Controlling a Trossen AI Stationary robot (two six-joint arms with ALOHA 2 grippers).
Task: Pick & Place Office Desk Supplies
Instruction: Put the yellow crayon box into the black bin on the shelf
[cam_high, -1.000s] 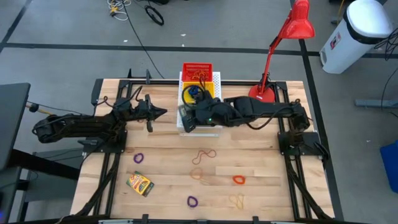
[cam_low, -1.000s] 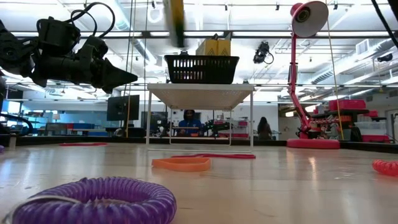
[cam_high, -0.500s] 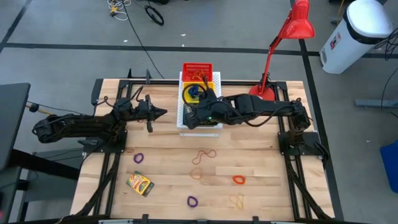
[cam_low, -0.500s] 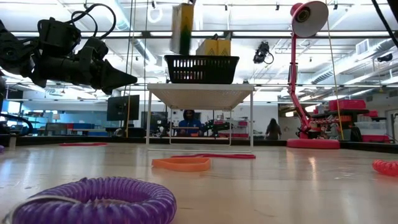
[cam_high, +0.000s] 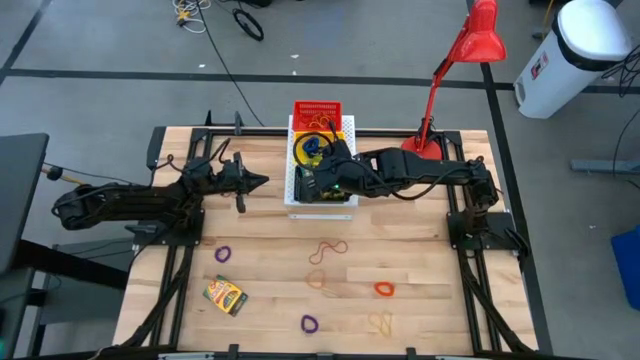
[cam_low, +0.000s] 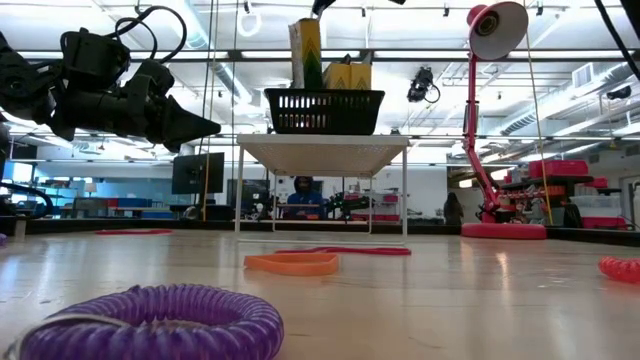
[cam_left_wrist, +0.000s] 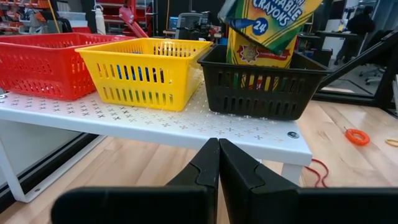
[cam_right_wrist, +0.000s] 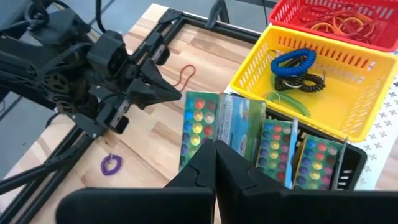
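Observation:
My right gripper (cam_right_wrist: 215, 152) is shut on a yellow-and-green crayon box (cam_right_wrist: 202, 124) over the black basket (cam_left_wrist: 264, 87) on the white perforated shelf (cam_left_wrist: 155, 121). The box also shows in the low view (cam_low: 306, 55) and the left wrist view (cam_left_wrist: 267, 22). More crayon boxes (cam_right_wrist: 292, 152) stand upright in the black basket. My left gripper (cam_high: 262, 181) is shut and empty, hovering left of the shelf. Another crayon box (cam_high: 226, 295), purple loops (cam_high: 222, 254), an orange loop (cam_high: 384, 289) and rubber bands (cam_high: 327, 250) lie flat on the table. My right gripper pinches the crayon box by its upper end (cam_right_wrist: 200, 138) between its two fingers, which come from above and point down. The box hangs tilted below the fingers, its lower end (cam_low: 306, 86) at the black basket's rim. The fingers hide the exact spot.
A yellow basket (cam_right_wrist: 373, 93) with coiled loops and a red basket (cam_right_wrist: 348, 9) with rubber bands stand on the shelf beyond the black one. A red desk lamp (cam_high: 470, 40) stands at the far right. A purple loop (cam_low: 150, 320) lies close to the low camera.
My right gripper has carried the crayon box a little toward the table's right and far side and down toward the black basket. The box has turned only a little, and is tilted.

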